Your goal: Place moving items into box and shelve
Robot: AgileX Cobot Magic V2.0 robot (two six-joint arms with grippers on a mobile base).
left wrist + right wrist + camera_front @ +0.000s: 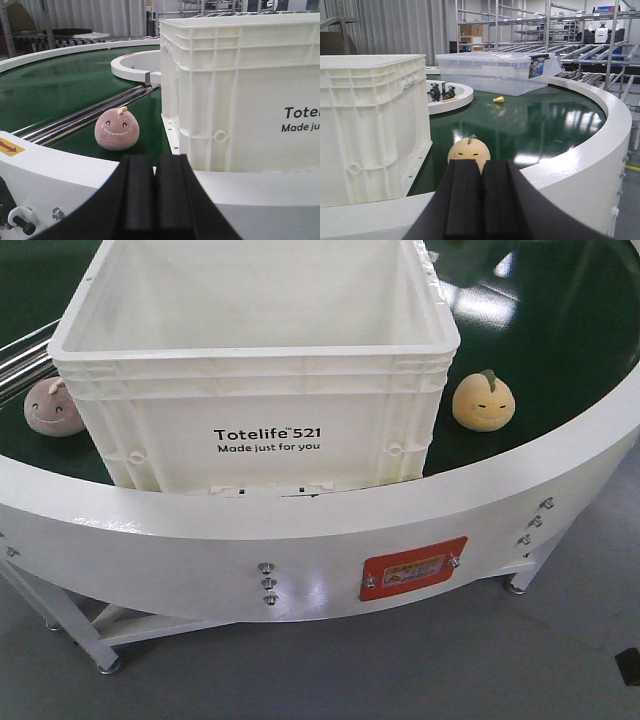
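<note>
The white box [262, 430] printed "Totelife 521" stands empty on the green conveyor belt [560, 350]; it also fills the right of the left wrist view [240, 90] and the left of the right wrist view [370, 125]. A pink smiling plush [53, 407] lies left of the box [116, 130]. A yellow-orange fruit plush with a green leaf [483, 399] lies to its right [468, 150]. My left gripper [155, 162] is shut and empty, outside the white rim, facing the pink plush. My right gripper [482, 167] is shut and empty, just short of the fruit plush.
The belt's raised white outer rim [300, 540] runs between both grippers and the plush toys. Metal guide rails [85, 120] cross the belt left of the box. A clear lidded bin [495, 72] and a small yellow item [498, 99] sit farther along the belt. Shelving racks [560, 25] stand behind.
</note>
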